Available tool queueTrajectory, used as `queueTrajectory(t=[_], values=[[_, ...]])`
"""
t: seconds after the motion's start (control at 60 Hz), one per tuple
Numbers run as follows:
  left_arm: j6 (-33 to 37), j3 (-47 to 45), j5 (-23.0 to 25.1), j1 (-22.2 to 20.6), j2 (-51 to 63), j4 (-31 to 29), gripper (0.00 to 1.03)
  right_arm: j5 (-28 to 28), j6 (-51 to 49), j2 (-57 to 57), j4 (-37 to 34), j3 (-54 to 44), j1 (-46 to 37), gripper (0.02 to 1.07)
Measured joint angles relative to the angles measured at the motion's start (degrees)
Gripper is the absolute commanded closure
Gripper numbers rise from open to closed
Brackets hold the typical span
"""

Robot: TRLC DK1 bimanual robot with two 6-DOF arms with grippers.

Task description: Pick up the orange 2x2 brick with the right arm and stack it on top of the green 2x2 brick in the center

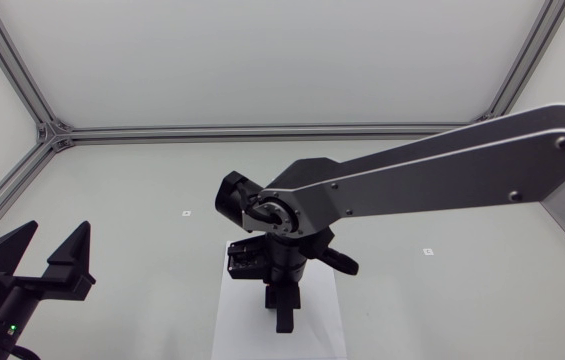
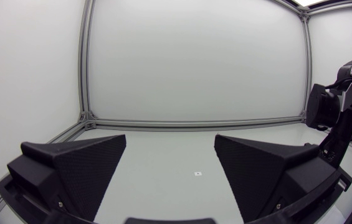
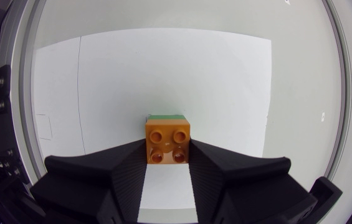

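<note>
In the right wrist view the orange 2x2 brick (image 3: 167,142) sits studs-up between the fingers of my right gripper (image 3: 167,177), and both fingers press its sides. A strip of the green 2x2 brick (image 3: 167,117) shows just beyond the orange one, underneath it. In the head view my right arm comes in from the right, and its gripper (image 1: 282,312) points down over the white sheet (image 1: 237,325); both bricks are hidden under it. My left gripper (image 1: 54,262) rests open and empty at the near left.
The white sheet (image 3: 163,68) lies on the grey table around the bricks. Small markers (image 1: 186,213) (image 1: 427,251) dot the tabletop. From the left wrist view, past the open left gripper (image 2: 169,174), my right arm (image 2: 337,124) stands off to the side.
</note>
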Motion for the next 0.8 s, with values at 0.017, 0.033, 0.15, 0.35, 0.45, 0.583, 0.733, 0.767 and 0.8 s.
queueTrajectory(t=[0.017,0.033,0.15,0.35,0.45,0.583,0.733,0.767,0.8], values=[[0.0,0.0,0.0,0.0,0.0,0.0,0.04,0.0,0.0,0.0,0.0,-0.1,0.0,0.89],[0.0,0.0,0.0,0.0,0.0,0.0,0.04,0.0,0.0,0.0,0.0,-0.1,0.0,0.89],[0.0,0.0,0.0,0.0,0.0,0.0,0.04,0.0,0.0,-0.1,0.0,-0.1,0.1,0.89],[0.0,0.0,0.0,0.0,0.0,0.0,0.04,0.0,0.0,-0.1,0.0,-0.1,0.7,0.89],[0.0,0.0,0.0,0.0,0.0,0.0,0.04,0.0,0.0,-0.1,0.0,-0.1,0.8,0.89],[0.0,0.0,0.0,0.0,0.0,0.0,0.04,0.0,0.0,-0.1,0.0,-0.1,0.8,0.89],[0.0,0.0,0.0,0.0,0.0,0.0,0.04,0.0,0.0,-0.1,0.0,-0.1,0.7,0.89],[0.0,0.0,0.0,0.0,0.0,0.0,0.04,0.0,0.0,-0.1,0.0,-0.1,0.7,0.89],[0.0,0.0,0.0,0.0,0.0,0.0,0.04,0.0,0.0,-0.1,0.0,-0.1,0.7,0.89]])
